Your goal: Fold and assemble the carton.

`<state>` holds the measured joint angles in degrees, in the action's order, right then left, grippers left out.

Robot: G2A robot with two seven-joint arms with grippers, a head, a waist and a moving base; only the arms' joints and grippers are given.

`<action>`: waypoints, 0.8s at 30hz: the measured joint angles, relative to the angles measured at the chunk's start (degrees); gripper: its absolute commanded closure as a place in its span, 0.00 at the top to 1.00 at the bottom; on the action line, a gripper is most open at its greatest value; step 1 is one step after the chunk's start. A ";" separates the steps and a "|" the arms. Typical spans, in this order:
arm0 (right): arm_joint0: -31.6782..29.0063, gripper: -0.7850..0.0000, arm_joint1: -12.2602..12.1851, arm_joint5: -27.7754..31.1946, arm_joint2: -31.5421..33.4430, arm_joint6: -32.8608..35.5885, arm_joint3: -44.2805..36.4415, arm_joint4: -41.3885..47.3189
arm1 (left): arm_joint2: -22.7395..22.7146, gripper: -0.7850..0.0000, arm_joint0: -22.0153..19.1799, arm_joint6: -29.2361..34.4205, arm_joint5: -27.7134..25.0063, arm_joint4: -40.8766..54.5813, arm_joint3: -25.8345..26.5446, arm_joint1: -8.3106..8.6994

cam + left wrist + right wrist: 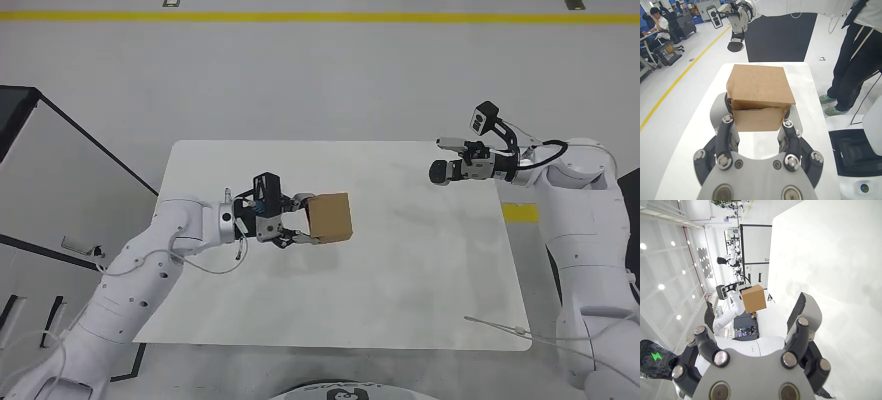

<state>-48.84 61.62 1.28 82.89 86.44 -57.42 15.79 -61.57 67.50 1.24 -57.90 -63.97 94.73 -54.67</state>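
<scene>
A brown cardboard carton [330, 217], folded into a box shape, is held above the middle of the white table [400, 290]. My left gripper [297, 223] is shut on the carton [758, 94], one finger on each side of its near end; that end shows a flap with a slightly gaping seam. My right gripper [436, 171] hovers over the table's far right corner, turned on its side, and stands open with nothing between its fingers [797, 311]. From there the carton [754, 298] appears in the distance, held by the other arm.
A person in dark trousers [851, 75] stands on the floor beside the table's near side. A black mat [780, 37] lies on the floor past the table. A yellow floor line [320, 16] runs behind the table.
</scene>
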 measured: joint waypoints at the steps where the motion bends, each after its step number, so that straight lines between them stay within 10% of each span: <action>1: 0.00 1.00 0.00 0.00 0.00 0.00 0.00 0.00 | 0.62 0.00 0.12 0.40 -0.06 0.21 -0.35 -0.08; 11: 0.00 1.00 0.00 0.00 0.00 0.00 0.00 0.00 | 10.28 0.00 -4.55 3.44 -0.10 5.66 -7.87 -1.25; 24: 0.00 1.00 0.00 0.00 0.00 0.00 0.00 0.00 | 12.12 0.00 -4.83 1.11 -0.11 3.72 -8.85 -1.73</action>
<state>-48.84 61.62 1.28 82.89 86.44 -57.42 15.79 -49.46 62.67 2.35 -58.01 -60.26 85.88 -56.40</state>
